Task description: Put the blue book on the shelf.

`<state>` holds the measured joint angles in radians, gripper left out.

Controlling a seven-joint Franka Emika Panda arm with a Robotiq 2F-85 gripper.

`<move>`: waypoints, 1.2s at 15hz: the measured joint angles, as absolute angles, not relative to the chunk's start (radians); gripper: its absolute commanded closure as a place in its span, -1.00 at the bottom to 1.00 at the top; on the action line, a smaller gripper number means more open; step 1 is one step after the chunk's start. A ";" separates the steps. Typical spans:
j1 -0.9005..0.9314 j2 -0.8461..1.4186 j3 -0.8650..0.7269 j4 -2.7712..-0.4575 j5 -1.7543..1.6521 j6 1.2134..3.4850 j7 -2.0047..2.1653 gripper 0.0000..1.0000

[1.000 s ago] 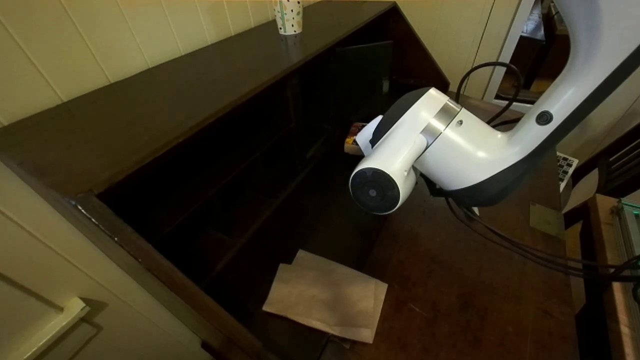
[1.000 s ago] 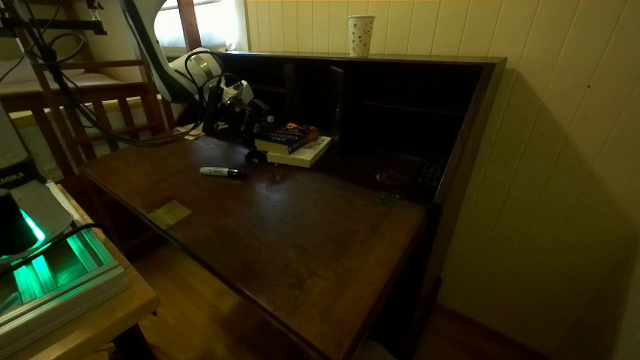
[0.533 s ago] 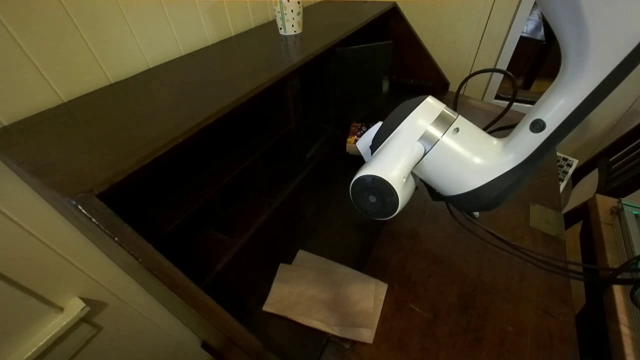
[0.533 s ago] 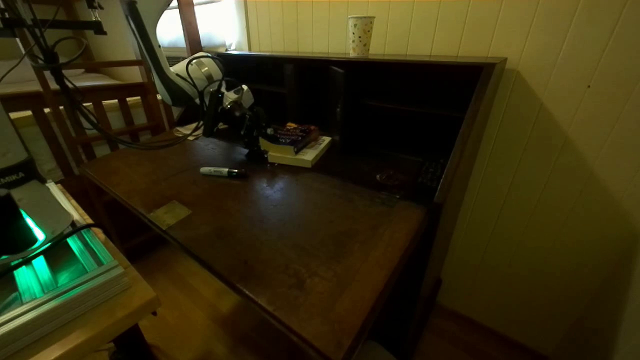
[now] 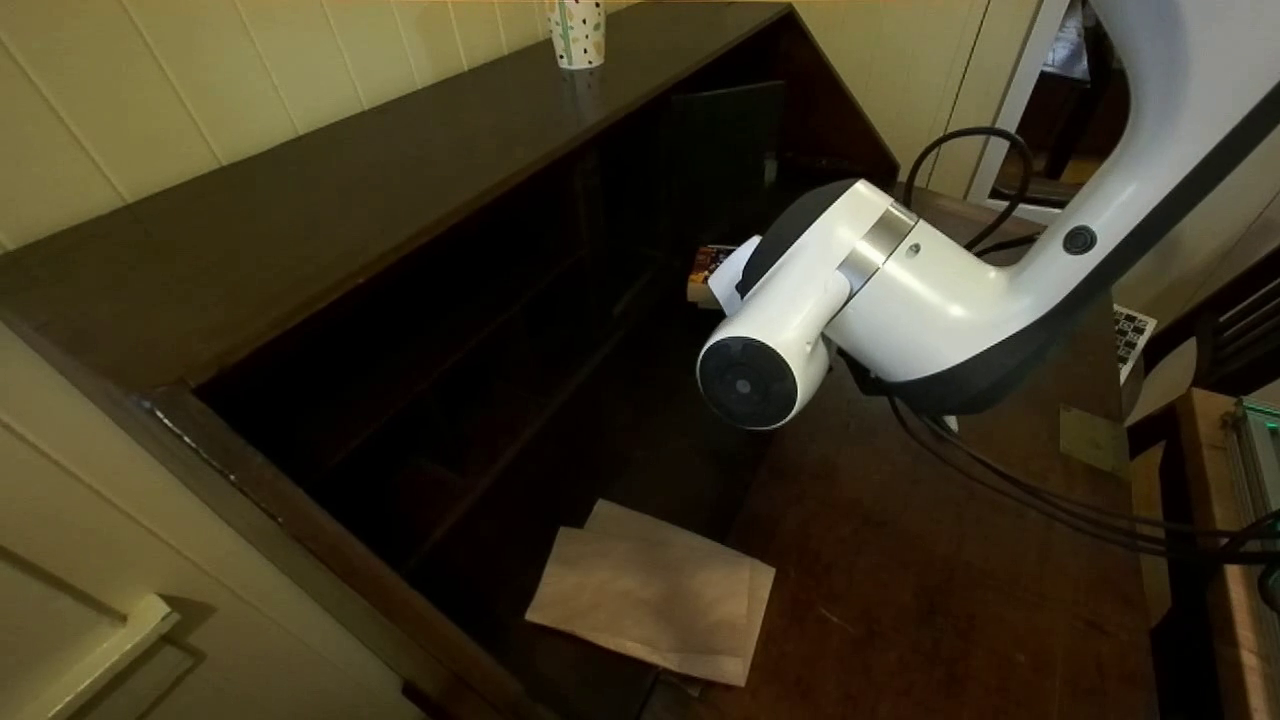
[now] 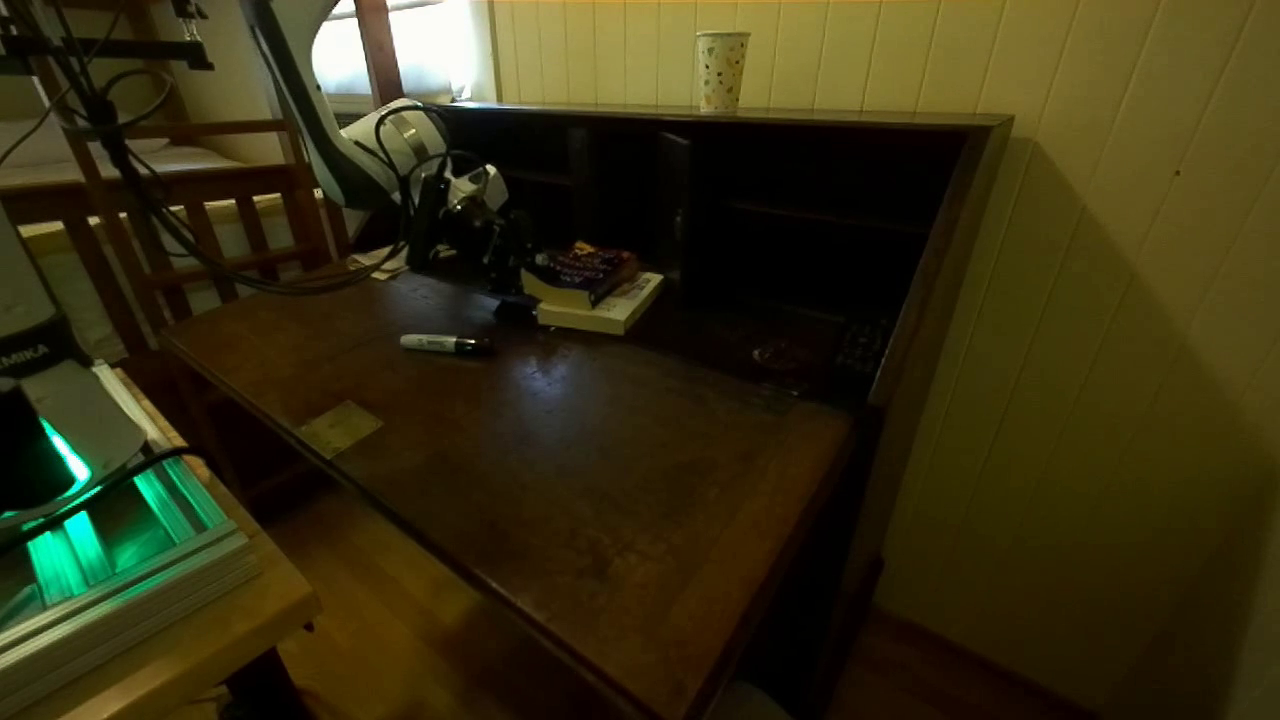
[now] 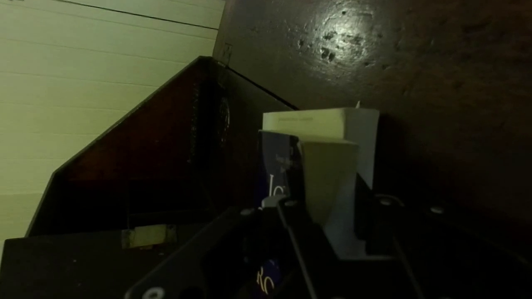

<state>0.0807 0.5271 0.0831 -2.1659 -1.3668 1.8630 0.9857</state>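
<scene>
Assessing the blue book (image 6: 585, 272) atop the white book (image 6: 602, 314) on the table (image 6: 560, 470), I judged it light, slick-covered and slightly flexible, best clamped mid-edge across its thickness, but could not tell whether my claw (image 7: 320, 192), at its edge, gripped it.

In an exterior view you've got the arm (image 5: 920, 300) over the bench (image 5: 930, 560); only a corner of the book (image 5: 707, 273) shows past your wrist (image 5: 790, 310). Overlapping paper sheets (image 5: 650, 590) on the bench, spotted cup (image 5: 578, 38) upright atop the shelf (image 5: 330, 190).
</scene>
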 measured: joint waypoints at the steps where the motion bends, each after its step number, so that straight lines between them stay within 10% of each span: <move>1: 0.080 0.519 0.083 -2.166 -1.367 1.879 0.978 0.85; 18: -0.021 0.325 0.045 -2.194 -1.293 2.309 0.934 0.85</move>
